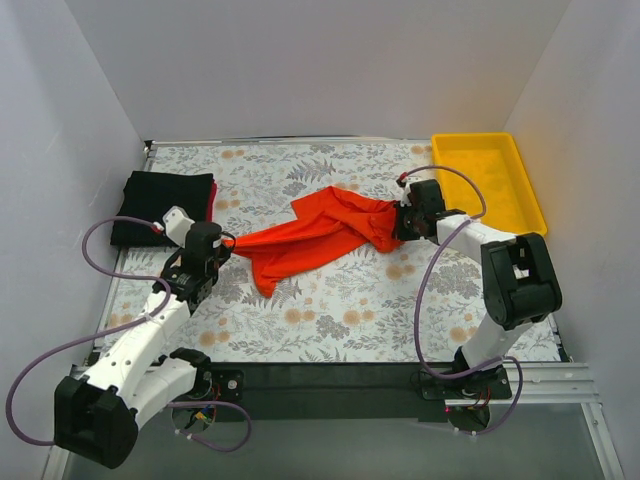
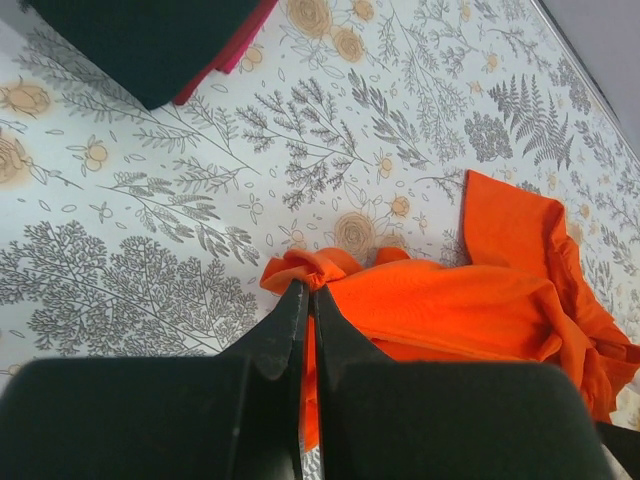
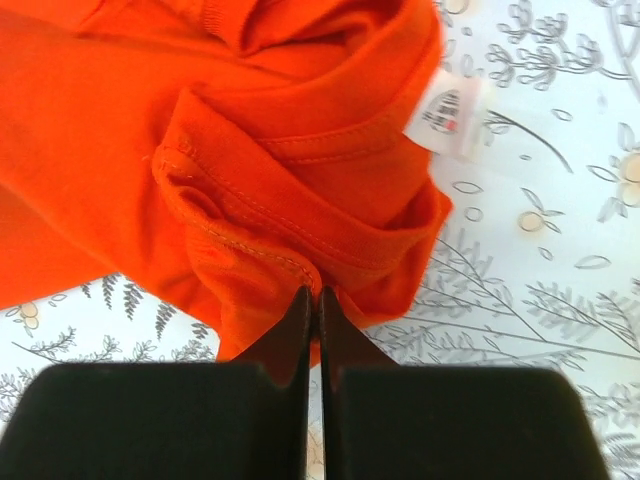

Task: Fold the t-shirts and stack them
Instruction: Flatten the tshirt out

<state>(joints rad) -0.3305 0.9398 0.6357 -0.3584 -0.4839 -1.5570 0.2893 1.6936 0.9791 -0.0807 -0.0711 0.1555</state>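
Observation:
A bright orange-red t-shirt (image 1: 320, 233) lies crumpled and stretched across the middle of the flowered table. My left gripper (image 1: 226, 243) is shut on its left end, with a pinch of orange cloth (image 2: 312, 268) bunched at the fingertips. At the shirt's right end my right gripper (image 1: 397, 222) is shut on a stitched hem (image 3: 262, 255), close to the small white neck label (image 3: 446, 116). A folded black t-shirt (image 1: 160, 204) lies at the back left on top of a dark red one (image 1: 211, 199), whose edge shows beside it.
A yellow plastic tray (image 1: 520, 195) stands at the back right corner. White walls close in the table on the left, back and right. Purple cables loop beside both arms.

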